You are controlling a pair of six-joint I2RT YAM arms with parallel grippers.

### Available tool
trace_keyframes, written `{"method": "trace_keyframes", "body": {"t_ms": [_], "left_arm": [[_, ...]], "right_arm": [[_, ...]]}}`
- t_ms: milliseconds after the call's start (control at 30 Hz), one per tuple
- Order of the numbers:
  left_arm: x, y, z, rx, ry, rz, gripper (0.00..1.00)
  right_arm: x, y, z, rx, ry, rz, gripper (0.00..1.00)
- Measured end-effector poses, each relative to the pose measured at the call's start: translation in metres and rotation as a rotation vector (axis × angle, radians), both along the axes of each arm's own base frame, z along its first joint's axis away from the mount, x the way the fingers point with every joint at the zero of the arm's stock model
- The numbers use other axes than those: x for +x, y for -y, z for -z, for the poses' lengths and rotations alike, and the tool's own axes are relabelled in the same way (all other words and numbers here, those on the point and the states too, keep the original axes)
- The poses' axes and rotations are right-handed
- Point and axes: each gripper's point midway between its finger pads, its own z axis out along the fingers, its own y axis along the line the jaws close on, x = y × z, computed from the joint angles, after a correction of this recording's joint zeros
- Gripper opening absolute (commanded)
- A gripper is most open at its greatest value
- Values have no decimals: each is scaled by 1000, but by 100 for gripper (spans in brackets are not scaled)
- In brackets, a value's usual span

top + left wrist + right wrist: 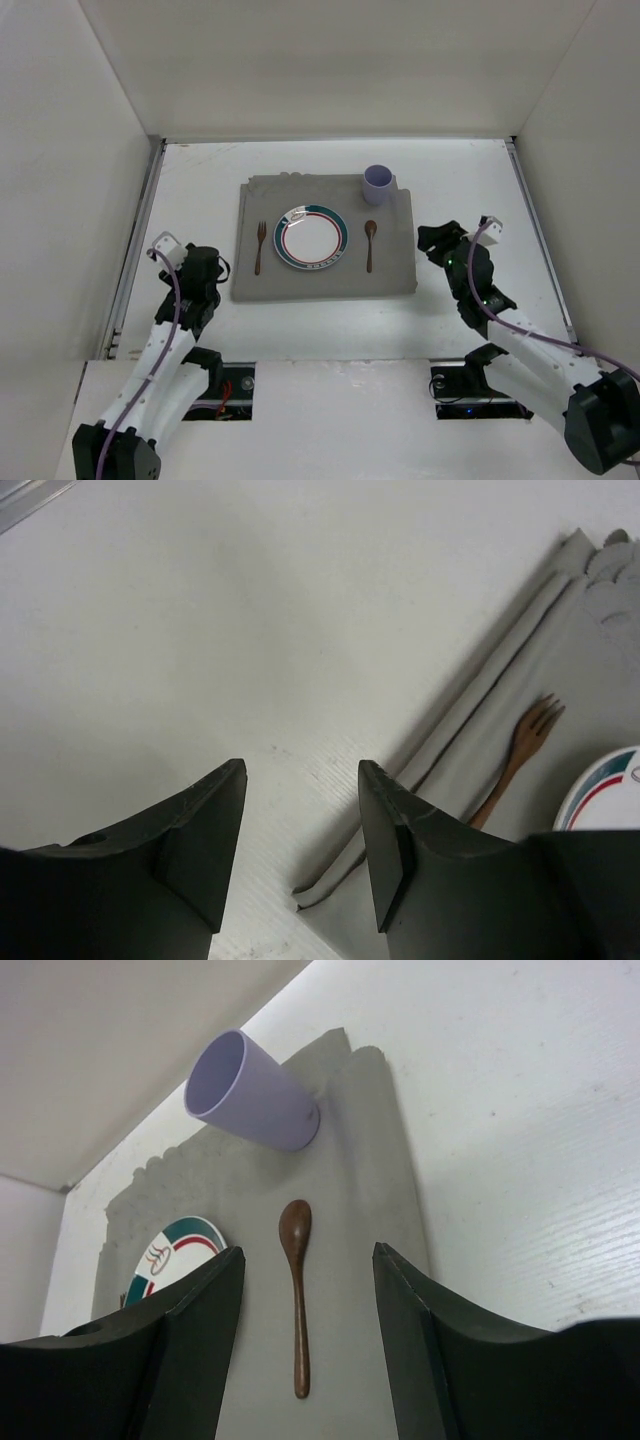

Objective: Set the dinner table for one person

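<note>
White walls close in three sides of the dinner table, a large flat matte white tabletop that fills the floor of the enclosure, with both arm bases at its near edge. On its middle lies a grey rectangular cloth placemat, its left edge rumpled into a long fold in the left wrist view. A round white plate with a green and red rim sits at the centre of the placemat. A small brown wooden fork lies to its left with the tines pointing away from the arms, and a brown wooden spoon lies to its right with the bowl at the far end. A lilac plastic cup stands upright on the far right corner of the cloth. The left gripper hovers over bare tabletop just left of the placemat, its fingers apart and holding nothing. The right gripper hangs beside the placemat's right edge, facing the spoon and cup, its fingers also spread and empty.
</note>
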Motion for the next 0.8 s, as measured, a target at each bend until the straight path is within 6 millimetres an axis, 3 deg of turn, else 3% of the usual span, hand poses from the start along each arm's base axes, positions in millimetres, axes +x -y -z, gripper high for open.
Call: {"method": "trace_keyframes", "body": {"t_ms": [167,433,800], "left_arm": [[-2,-8,12,-60,-23,-64,48],[1,-5,25,-106,-23,-75,48],[12,1,25,-120,3,-55,46]], "right_arm": [[2,-2,4,10,-10,0,61],[4,-5,18,2,-52,-10,61],[5,-9,27,-5,-77,-25,61]]}}
